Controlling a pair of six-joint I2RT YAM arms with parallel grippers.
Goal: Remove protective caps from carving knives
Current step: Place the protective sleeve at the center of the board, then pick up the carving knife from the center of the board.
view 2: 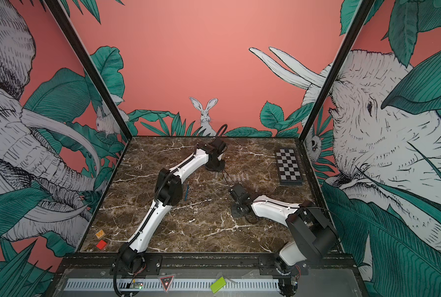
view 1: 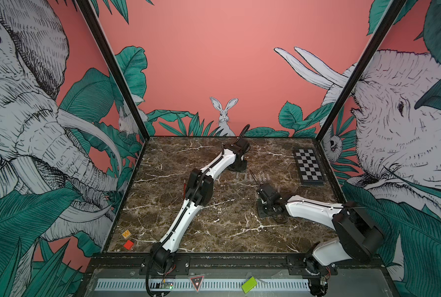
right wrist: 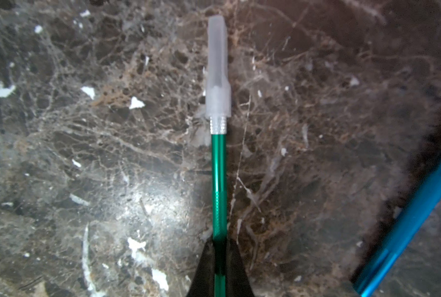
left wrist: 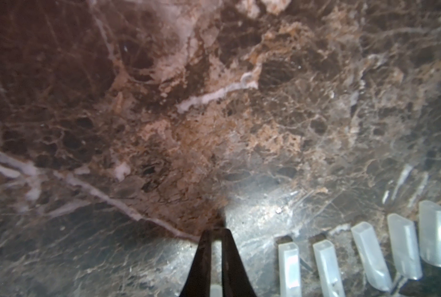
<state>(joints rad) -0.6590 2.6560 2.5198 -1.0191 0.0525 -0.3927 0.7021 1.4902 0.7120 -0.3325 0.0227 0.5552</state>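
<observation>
Right hand (right wrist: pixel 219 248) grips one green knife (right wrist: pixel 218 180) wearing one cap (right wrist: pixel 217 69).

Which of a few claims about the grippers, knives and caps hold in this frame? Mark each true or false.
1. The right gripper is shut on the green knife. True.
2. The green knife's cap is already off. False: it still covers the tip.
3. Several loose caps lie in a row on the table. True.
4. The left gripper holds the checkerboard. False: the board lies on the table, apart from both arms.
</observation>
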